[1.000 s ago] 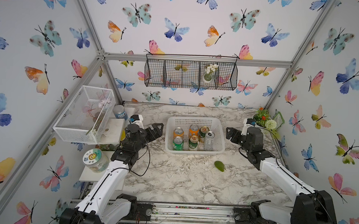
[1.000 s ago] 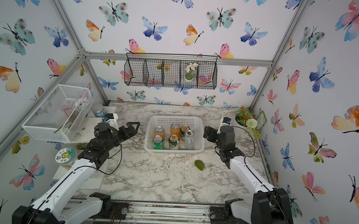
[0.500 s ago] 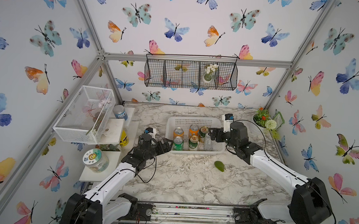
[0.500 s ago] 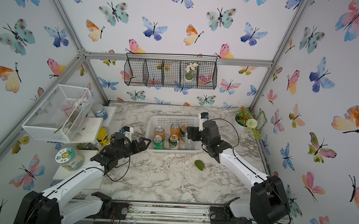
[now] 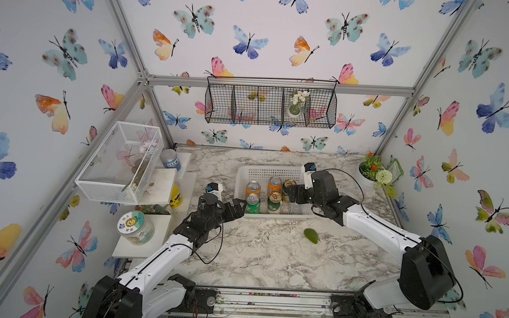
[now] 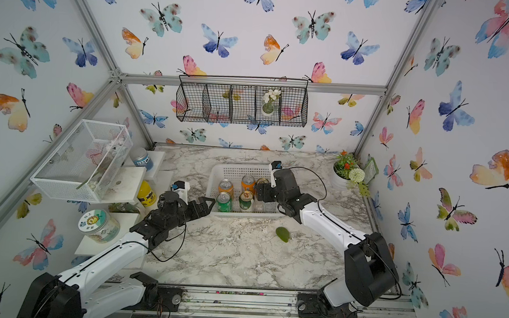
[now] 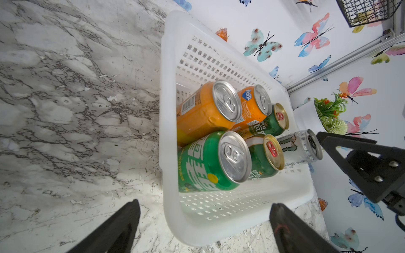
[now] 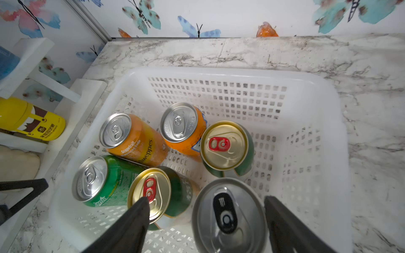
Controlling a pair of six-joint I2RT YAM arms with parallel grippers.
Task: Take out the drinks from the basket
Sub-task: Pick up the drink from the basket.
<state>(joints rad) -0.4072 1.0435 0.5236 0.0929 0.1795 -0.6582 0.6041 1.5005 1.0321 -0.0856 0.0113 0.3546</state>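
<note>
The white basket (image 5: 242, 177) (image 8: 219, 72) stands mid-table and holds several upright drinks: two orange cans (image 8: 131, 140) (image 8: 182, 129), a bright green can (image 8: 98, 181), two dark green gold-topped cans (image 8: 225, 146) (image 8: 157, 192) and a slim silver can (image 8: 228, 214) (image 5: 295, 208). My right gripper (image 8: 205, 208) (image 5: 290, 194) hangs over the basket's right half, open, its fingers either side of the silver can's top with a gap on one side. My left gripper (image 7: 206, 203) (image 5: 238, 208) is open wide just outside the basket's front left corner, holding nothing.
A green avocado-like fruit (image 5: 311, 236) lies in front of the basket. White shelves at the left carry a mesh box (image 5: 118, 161), a blue-lidded jar (image 5: 169, 159), a yellow bottle (image 5: 176, 196) and a lidded jar (image 5: 134, 226). A flower pot (image 5: 372, 172) stands back right.
Both arms have swung in to the basket. The right gripper came over it and narrowed around the silver can. The left gripper dropped to the front left corner.
</note>
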